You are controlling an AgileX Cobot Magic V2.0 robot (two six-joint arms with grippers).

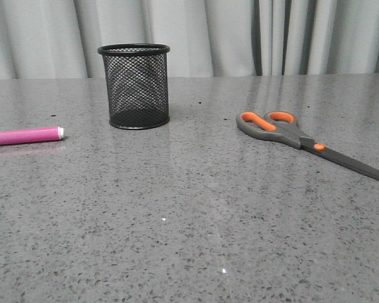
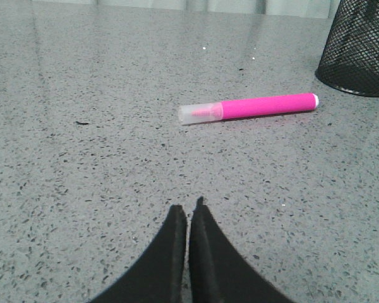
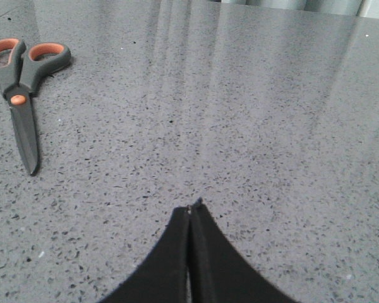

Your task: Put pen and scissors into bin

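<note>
On my left wrist camera the left gripper (image 2: pixel 189 211) has its jaws pressed together with nothing between them, above the bare grey counter (image 2: pixel 101 158). Ahead of the jaws and a little to one side lies the pen (image 2: pixel 249 108), flat on the counter and well apart from the jaws; it has a clear cap on one end. On my right wrist camera the right gripper (image 3: pixel 191 211) also has its jaws together and holds nothing. The scissors (image 3: pixel 22 82) lie flat and closed, far off to the side of these jaws. In the front view the bin (image 1: pixel 136 86) stands upright farther back, between pen and scissors and touching neither. Through the mesh I see nothing inside it.
</note>
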